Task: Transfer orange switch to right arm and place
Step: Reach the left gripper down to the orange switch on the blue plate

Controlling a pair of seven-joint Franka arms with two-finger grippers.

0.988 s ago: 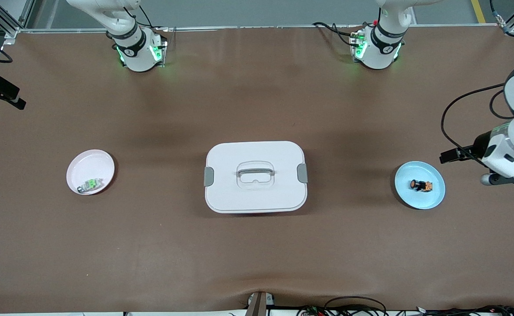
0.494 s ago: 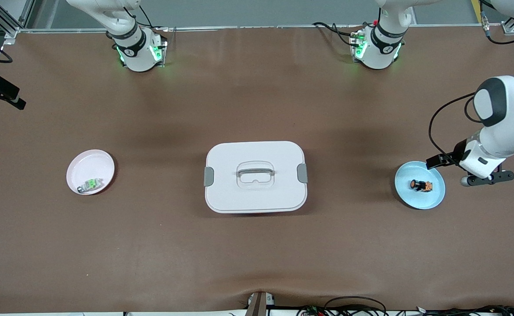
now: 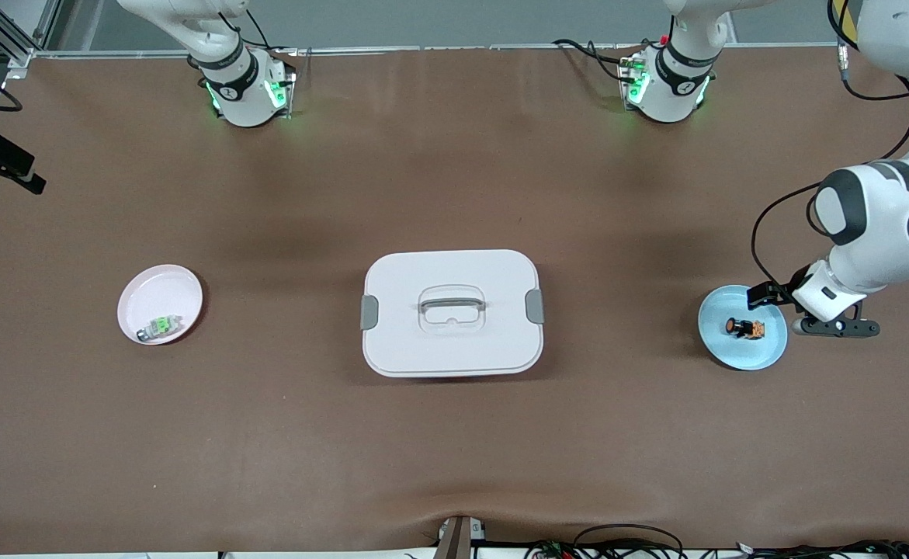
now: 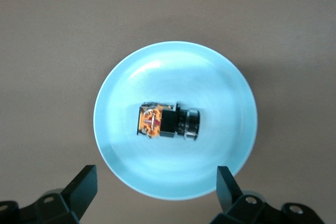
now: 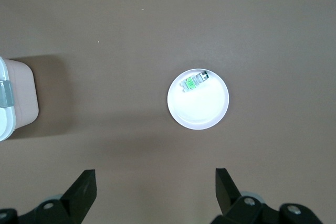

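The orange switch (image 3: pixel 744 328) lies on its side in a light blue plate (image 3: pixel 765 351) toward the left arm's end of the table. In the left wrist view the switch (image 4: pixel 168 121) lies in the middle of the plate (image 4: pixel 210 72). My left gripper (image 3: pixel 815 314) hangs open and empty above the plate's edge, apart from the switch; its fingertips (image 4: pixel 88 174) straddle the rim. My right gripper (image 5: pixel 155 174) is open and empty, high over bare table. Of the right arm, the front view shows only the gripper's fingers.
A white lidded box (image 3: pixel 452 312) with a handle stands mid-table; its corner shows in the right wrist view (image 5: pixel 10 98). A pale pink plate (image 3: pixel 155 291) toward the right arm's end holds a small grey part with a green top (image 3: pixel 161 326), which also shows in the right wrist view (image 5: pixel 193 83).
My left arm has swung in from the table's end toward the blue plate, and its gripper now hangs over the plate's edge. The switch and the other things have not moved.
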